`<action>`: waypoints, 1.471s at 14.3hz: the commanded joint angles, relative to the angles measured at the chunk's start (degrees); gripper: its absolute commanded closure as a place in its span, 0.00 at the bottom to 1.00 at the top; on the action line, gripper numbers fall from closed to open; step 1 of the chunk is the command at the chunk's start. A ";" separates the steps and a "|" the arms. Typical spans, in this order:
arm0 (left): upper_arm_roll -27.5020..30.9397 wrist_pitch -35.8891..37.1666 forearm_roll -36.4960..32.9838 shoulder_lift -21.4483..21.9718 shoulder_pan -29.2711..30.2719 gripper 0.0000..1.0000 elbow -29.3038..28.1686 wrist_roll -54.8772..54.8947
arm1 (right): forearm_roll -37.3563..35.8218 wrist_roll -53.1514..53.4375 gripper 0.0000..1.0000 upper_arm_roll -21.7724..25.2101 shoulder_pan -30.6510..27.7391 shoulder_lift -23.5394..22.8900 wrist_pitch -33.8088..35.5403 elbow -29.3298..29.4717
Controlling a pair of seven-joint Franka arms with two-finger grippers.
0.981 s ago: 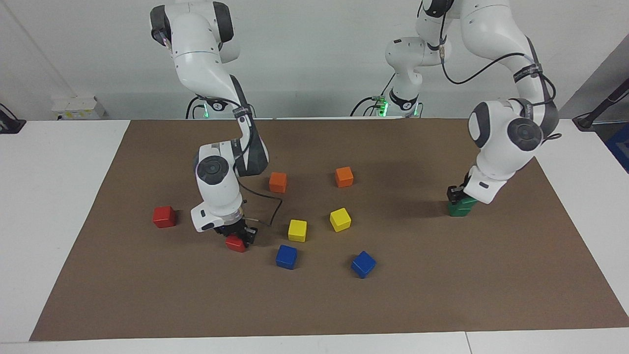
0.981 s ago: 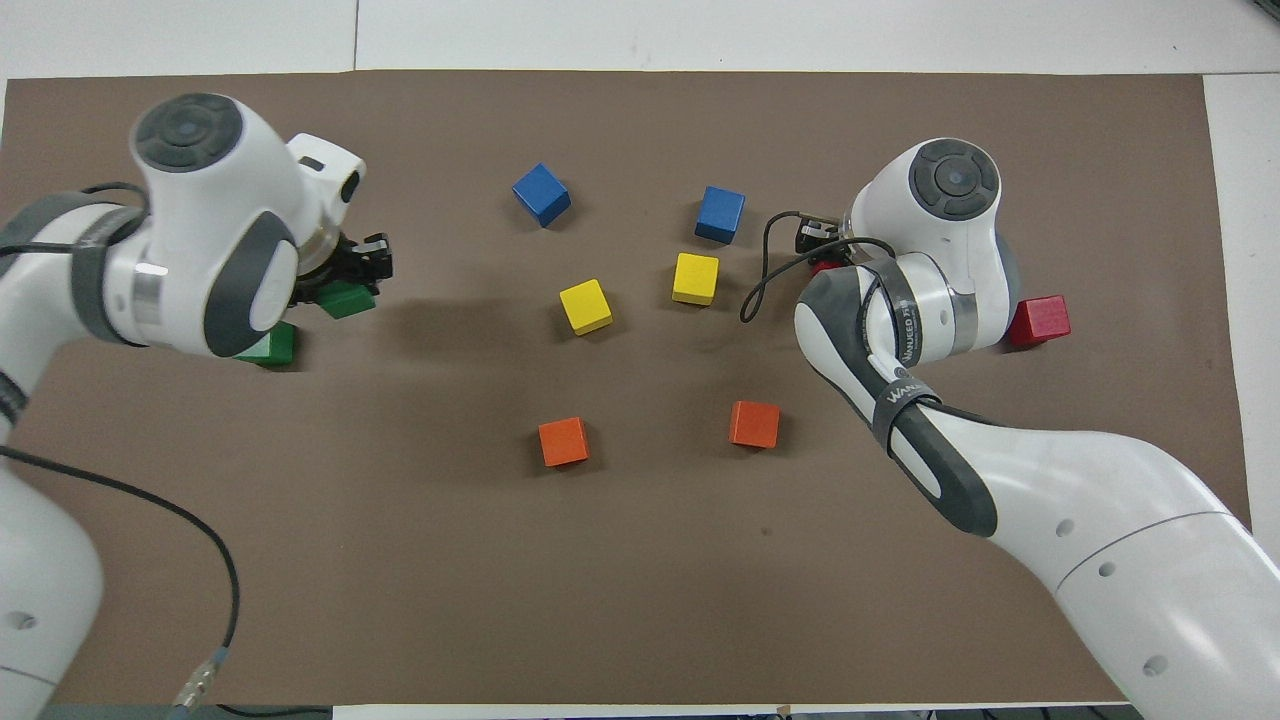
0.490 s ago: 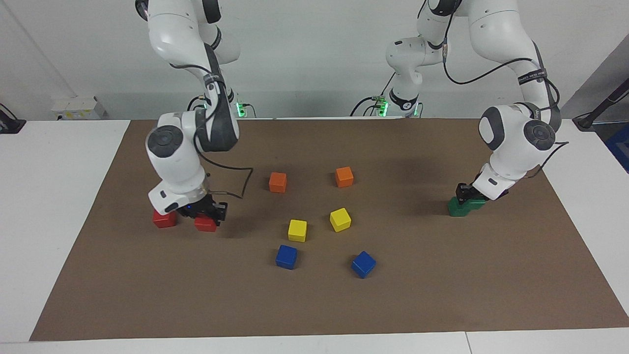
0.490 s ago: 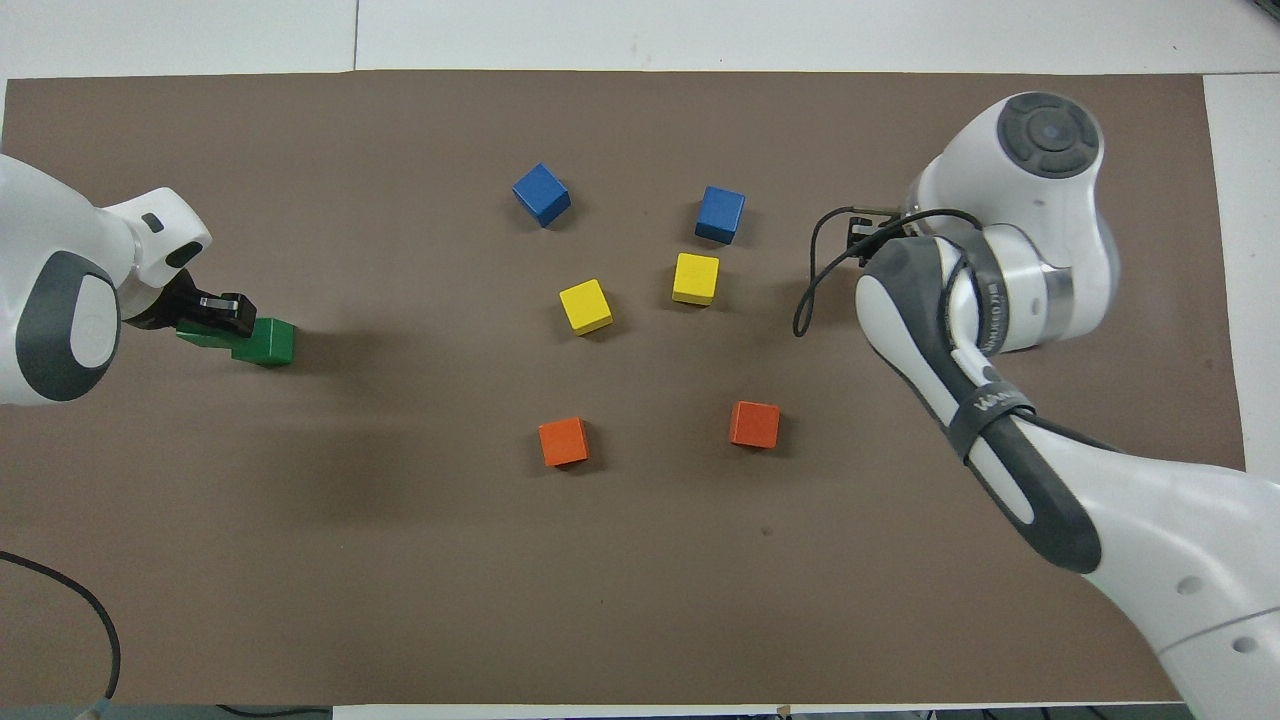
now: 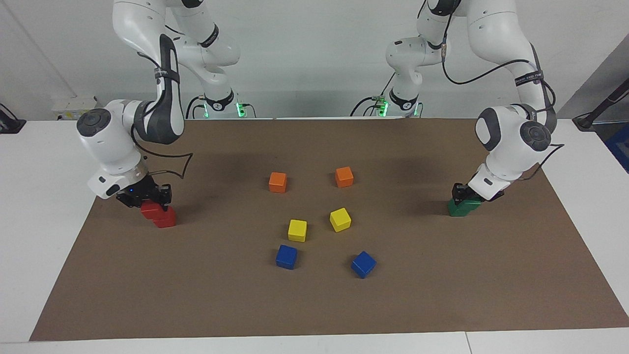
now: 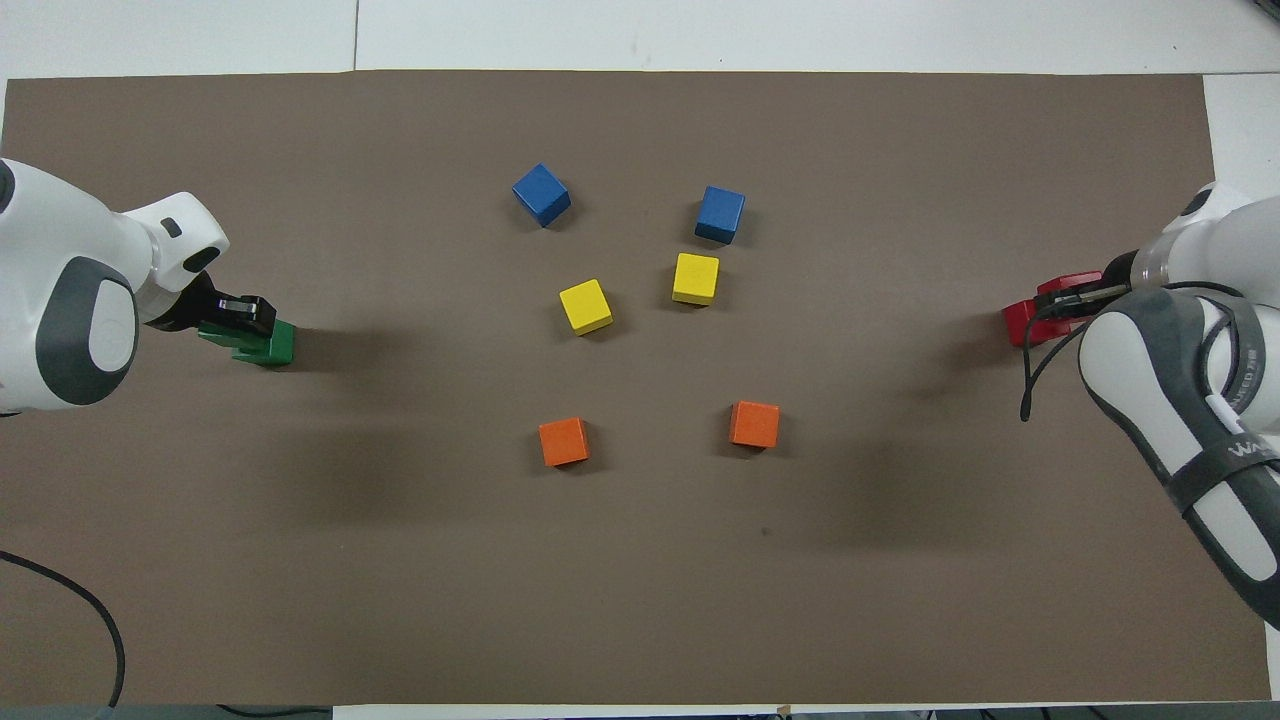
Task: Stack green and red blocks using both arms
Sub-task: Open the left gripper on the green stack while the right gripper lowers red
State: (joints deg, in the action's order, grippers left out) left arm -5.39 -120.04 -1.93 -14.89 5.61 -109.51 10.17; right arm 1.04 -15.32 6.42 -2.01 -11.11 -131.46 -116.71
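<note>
My right gripper (image 5: 145, 199) is shut on a red block (image 5: 148, 210) and holds it low, partly over the second red block (image 5: 166, 220), which rests on the mat at the right arm's end. In the overhead view the right gripper (image 6: 1075, 296) hides part of the resting red block (image 6: 1018, 322). My left gripper (image 5: 464, 192) is shut on a green block (image 5: 471, 200), which sits askew on the second green block (image 5: 457, 210) at the left arm's end. The overhead view shows the left gripper (image 6: 236, 312) and the lower green block (image 6: 276, 347).
On the brown mat (image 5: 314, 305), in the middle, lie two orange cubes (image 5: 277, 182) (image 5: 344, 176), two yellow cubes (image 5: 297, 230) (image 5: 340, 219) and two blue cubes (image 5: 286, 256) (image 5: 363, 264). White table surrounds the mat.
My right gripper has carried its red block toward the right arm's end, passing over the resting red block. My left gripper has settled slightly lower with the green block on the other one.
</note>
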 commanded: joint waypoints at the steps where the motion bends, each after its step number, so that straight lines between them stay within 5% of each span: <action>1: 0.56 -2.04 1.05 1.79 -0.25 1.00 -3.51 3.71 | 0.10 -1.47 1.00 -0.80 -0.53 1.53 -1.52 -2.12; 4: 0.56 -2.21 1.05 1.88 0.19 1.00 -3.78 3.63 | 0.10 -1.47 1.00 -0.80 -0.53 1.00 -3.35 -2.64; 5: 0.56 -2.56 1.05 1.88 0.10 0.91 -3.78 3.63 | 0.19 -1.47 1.00 -0.80 -0.53 1.00 -4.06 -3.52; 7: 0.56 -2.48 1.14 1.88 0.19 0.00 -3.69 2.85 | 0.19 -1.64 1.00 -0.80 -0.45 0.91 -5.65 -4.31; 11: 0.65 0.40 1.14 2.58 0.37 0.00 -0.02 1.17 | 0.19 -1.64 1.00 -0.80 -0.45 0.91 -5.65 -4.40; 15: 0.47 17.00 1.05 6.61 -0.51 0.00 10.71 -4.00 | 0.19 -1.47 1.00 -0.80 -0.45 1.00 -7.32 -5.46; 16: 0.12 19.38 1.05 8.80 -0.69 0.00 10.81 -4.10 | 0.19 -1.38 0.81 -0.88 -0.45 1.00 -7.32 -5.46; 17: -0.05 21.06 1.05 11.52 -0.78 0.00 10.29 -4.10 | 0.19 -1.29 0.05 -0.80 -0.45 1.00 -7.32 -5.46; 21: 0.21 25.73 1.40 15.77 -2.53 0.00 10.02 -4.45 | 0.19 -0.94 0.00 -0.80 0.34 0.91 -6.19 -4.94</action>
State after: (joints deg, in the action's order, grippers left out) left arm -6.01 -95.11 -1.40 -0.08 4.69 -97.98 6.71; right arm 1.04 -15.34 5.88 -1.69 -11.11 -137.27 -120.70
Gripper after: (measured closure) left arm 0.000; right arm 0.097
